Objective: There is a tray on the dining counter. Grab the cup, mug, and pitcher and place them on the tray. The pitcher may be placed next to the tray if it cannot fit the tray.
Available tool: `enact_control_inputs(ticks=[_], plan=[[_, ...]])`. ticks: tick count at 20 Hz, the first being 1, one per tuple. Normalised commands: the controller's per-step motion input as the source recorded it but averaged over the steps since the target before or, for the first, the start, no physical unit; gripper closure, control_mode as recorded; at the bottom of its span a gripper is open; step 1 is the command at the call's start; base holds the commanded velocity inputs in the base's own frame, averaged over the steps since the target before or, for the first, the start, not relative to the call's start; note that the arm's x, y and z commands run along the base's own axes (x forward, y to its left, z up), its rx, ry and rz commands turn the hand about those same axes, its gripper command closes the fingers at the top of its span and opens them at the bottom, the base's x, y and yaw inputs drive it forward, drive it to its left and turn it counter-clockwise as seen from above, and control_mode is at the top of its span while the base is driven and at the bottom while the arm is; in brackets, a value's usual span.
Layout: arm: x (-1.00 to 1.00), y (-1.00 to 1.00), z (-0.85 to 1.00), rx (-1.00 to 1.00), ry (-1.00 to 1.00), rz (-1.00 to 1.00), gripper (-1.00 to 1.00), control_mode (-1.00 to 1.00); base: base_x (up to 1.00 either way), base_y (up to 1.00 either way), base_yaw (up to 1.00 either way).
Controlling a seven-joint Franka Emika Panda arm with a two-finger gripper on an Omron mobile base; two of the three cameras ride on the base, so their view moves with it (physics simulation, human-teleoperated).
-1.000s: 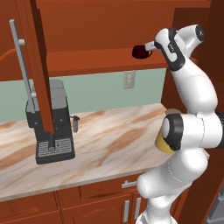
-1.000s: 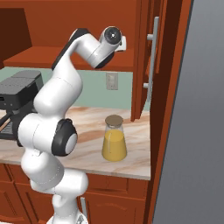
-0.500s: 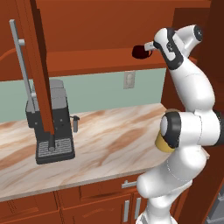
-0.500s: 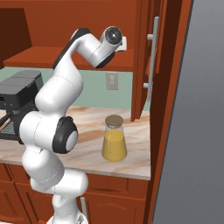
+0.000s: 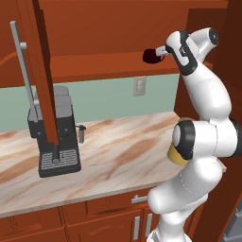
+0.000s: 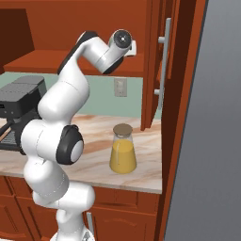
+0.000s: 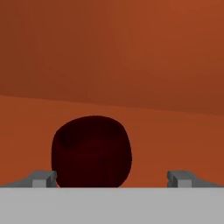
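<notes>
The white arm reached high into an open upper cabinet, where the mug (image 7: 91,151) stood upright on the reddish-brown shelf (image 7: 175,140), its squat rounded body wider than tall and its rim facing up. In the hand view the gripper (image 7: 112,178) stood with its 2 fingertips (image 7: 41,178) spread wide, holding nothing; the mug sat between them but off-center, close against the left-hand tip and well apart from the other. Whether that tip touched the mug could not be told, and no handle was distinguishable on the dark shape from this angle.

The left base view caught the mug (image 5: 151,56) from the side, a dark red blob just in front of the hand at shelf height, above the wall outlet (image 5: 139,86). Below, on the marbled counter (image 5: 123,156), a black-and-grey coffee machine (image 5: 54,130) stood behind the edge-on open cabinet door (image 5: 40,71) with its long grey handle.

The right base view showed the pitcher (image 6: 123,149) instead: upright on the counter beside the arm, near the front edge, its long axis vertical, orange liquid filling the wide lower body and the round tan lid seated on the narrower neck. From this side the wrist hid the mug. In the left base view only a sliver of the pitcher's (image 5: 176,154) orange base appeared behind the arm's elbow.
</notes>
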Motion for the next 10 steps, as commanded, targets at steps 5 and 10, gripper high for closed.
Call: enact_control_inputs(ticks=[5,10], plan=[[0.03,0.05,-0.06,0.0,0.02,0.0,-1.0,-1.0,0.0,0.0,0.0],[0.06,0.06,-0.04,0.0,0.02,0.0,-1.0,-1.0,0.0,0.0,0.0]])
